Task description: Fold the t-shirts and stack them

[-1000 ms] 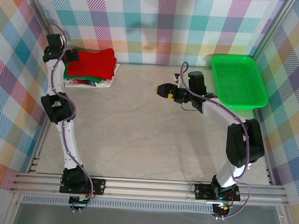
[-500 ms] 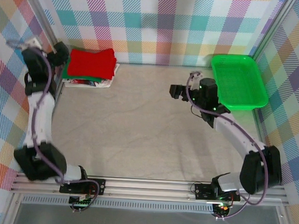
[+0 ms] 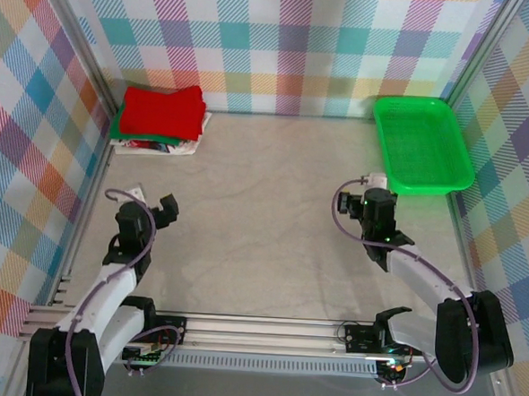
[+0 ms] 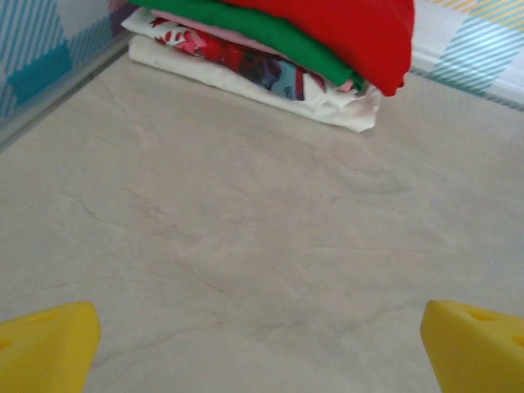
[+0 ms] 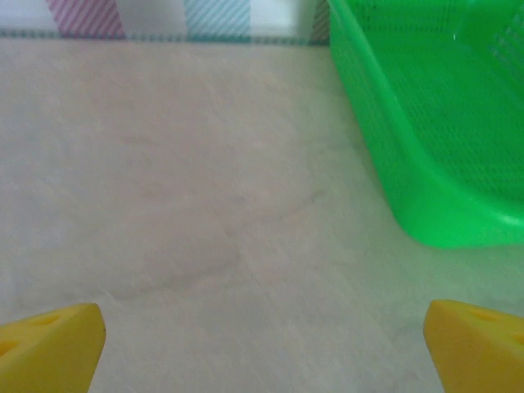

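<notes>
Both tools are empty, jaws spread as wide as they go. Your left tool [image 4: 262, 352] shows its yellow fingertips [image 4: 45, 348] at the lower corners of its wrist view with bare counter [image 3: 261, 252] between them. Your right tool [image 5: 262, 352] shows the same, aimed at the counter just beside the green mesh basket [image 3: 421, 140].

From above, both arms are folded low near their bases, well apart from any cloth. That reads as a parked pose, out of the way because nothing is left to grasp: no loose shirt lies on the counter, and the basket looks empty.

Your stack of t-shirts [image 3: 159, 121] sits in the far left corner, close against the plaid walls. The red t-shirt [image 4: 344, 24] lies on top, folded into a rough rectangle with a soft rounded edge. A dark green t-shirt [image 4: 270, 33] lies beneath it, then a pink and red patterned layer [image 4: 237, 61]. A whitish shirt [image 4: 246, 82] rests on the counter at the bottom. The lower layers poke out a little, so the edges are not flush. You can judge the pile stable and the task as good as done.
</notes>
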You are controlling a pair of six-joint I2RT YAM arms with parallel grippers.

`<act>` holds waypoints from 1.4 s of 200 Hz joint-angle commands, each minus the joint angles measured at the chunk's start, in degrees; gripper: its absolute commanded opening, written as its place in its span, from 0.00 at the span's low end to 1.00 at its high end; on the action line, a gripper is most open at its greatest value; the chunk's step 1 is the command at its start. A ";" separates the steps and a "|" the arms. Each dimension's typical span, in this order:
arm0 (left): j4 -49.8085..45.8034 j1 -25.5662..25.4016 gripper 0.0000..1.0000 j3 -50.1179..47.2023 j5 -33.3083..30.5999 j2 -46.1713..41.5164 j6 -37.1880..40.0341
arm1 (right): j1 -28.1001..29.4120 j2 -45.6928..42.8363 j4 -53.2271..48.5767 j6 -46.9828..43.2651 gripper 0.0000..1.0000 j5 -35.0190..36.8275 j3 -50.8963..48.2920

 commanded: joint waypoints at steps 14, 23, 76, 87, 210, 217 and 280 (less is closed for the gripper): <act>13.44 -0.46 1.00 2.03 -2.37 12.84 5.06 | -4.69 2.29 5.22 1.35 1.00 -0.56 -0.68; 18.33 -0.48 1.00 2.09 -1.47 16.75 5.21 | -6.27 3.59 5.83 2.25 1.00 -1.59 -0.84; 18.49 -0.39 1.00 10.04 2.20 28.94 9.95 | -11.96 13.15 15.09 -0.11 1.00 -8.47 0.46; 20.90 -0.39 1.00 9.45 3.39 29.27 9.00 | -12.43 15.00 17.77 -1.11 1.00 -9.65 0.35; 30.76 -3.08 1.00 10.14 7.03 40.41 11.69 | -18.29 21.55 32.05 -2.91 1.00 -29.44 -3.76; 30.66 -3.03 1.00 9.99 7.09 40.27 11.63 | -18.22 21.58 32.45 -3.00 1.00 -29.35 -3.92; 30.25 -2.94 1.00 10.42 7.50 40.44 11.63 | -17.98 21.59 32.13 -3.24 1.00 -29.30 -3.75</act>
